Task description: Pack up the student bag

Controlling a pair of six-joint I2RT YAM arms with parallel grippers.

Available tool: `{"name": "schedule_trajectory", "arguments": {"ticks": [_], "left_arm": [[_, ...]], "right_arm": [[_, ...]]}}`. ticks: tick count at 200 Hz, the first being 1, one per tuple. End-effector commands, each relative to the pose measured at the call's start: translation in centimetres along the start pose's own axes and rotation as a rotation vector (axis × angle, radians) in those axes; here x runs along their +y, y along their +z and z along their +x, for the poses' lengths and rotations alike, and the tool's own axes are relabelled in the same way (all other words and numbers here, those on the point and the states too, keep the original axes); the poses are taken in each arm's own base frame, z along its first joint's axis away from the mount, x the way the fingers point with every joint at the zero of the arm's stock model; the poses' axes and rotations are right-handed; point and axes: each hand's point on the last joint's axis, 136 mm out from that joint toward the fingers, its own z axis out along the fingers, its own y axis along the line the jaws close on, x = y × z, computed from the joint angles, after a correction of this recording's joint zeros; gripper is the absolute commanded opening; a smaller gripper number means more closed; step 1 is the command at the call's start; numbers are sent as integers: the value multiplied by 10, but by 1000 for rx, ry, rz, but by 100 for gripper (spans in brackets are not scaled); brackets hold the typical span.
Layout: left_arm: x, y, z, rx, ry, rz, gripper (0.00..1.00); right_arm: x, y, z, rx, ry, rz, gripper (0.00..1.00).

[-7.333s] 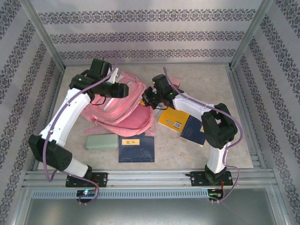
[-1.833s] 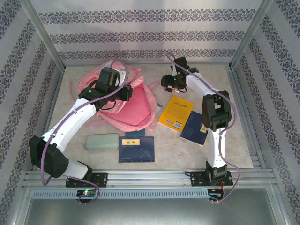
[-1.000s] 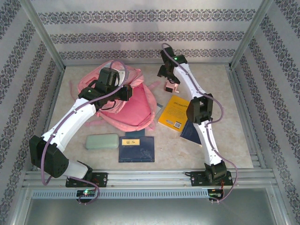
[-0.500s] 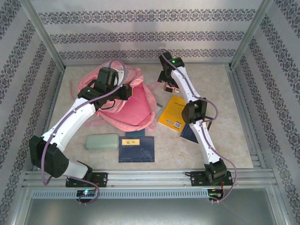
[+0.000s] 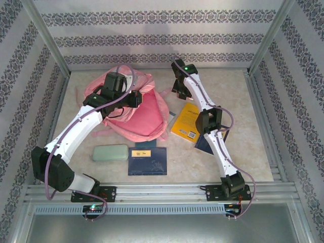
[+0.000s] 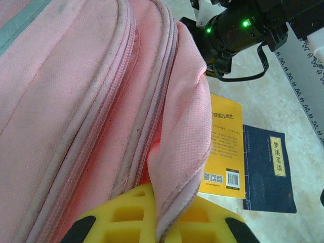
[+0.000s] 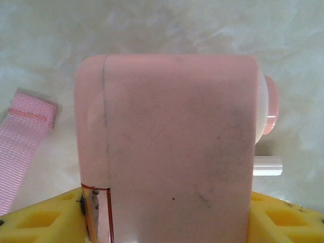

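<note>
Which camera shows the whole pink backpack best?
The top view: the whole student bag shows, partly under an arm. The left wrist view gives close-up fabric and zips; the right wrist view, a pink strap end.

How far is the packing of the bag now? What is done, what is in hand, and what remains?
Done: nothing visibly packed yet. In hand: the left gripper pinches the bag at its edge; the right gripper has its fingers on either side of a pink box on the table, grip uncertain. Left: the yellow book, dark book, blue notebook and green case lie outside the bag.
</note>
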Motion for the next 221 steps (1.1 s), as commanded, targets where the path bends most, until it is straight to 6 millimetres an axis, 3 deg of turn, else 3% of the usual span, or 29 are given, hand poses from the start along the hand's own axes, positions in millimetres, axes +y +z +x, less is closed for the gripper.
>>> {"name": "schedule_trajectory", "arguments": {"ticks": [1,34,65,110,136,149,193,221], "left_arm": [[-2,-5,-26,-97,-5,26,0],[-3,-4,-27,-91,-11,36,0],[-5,-13,-34,-107,5,24,0],[-7,-34,-50,-121,13,-31,0],[-9,-48,-57,-132,2,-53,0],[-11,-52,-57,-130,-5,-51,0],[-13,-59,-51,-108,7,-55,0],[-14,-66,-50,-113,22,-59,0]], "right_arm": [[-4,-4,-3,-10,-21,7,59],[-3,-49,-19,-116,-80,-2,58],[0,-106,-29,-207,-147,-28,57],[15,-188,-11,-312,-293,-64,54],[16,-226,-7,-384,-353,-70,53],[15,-236,-6,-395,-373,-69,53],[-4,-243,6,-348,-442,6,56],[-35,-263,14,-359,-476,89,56]]}}
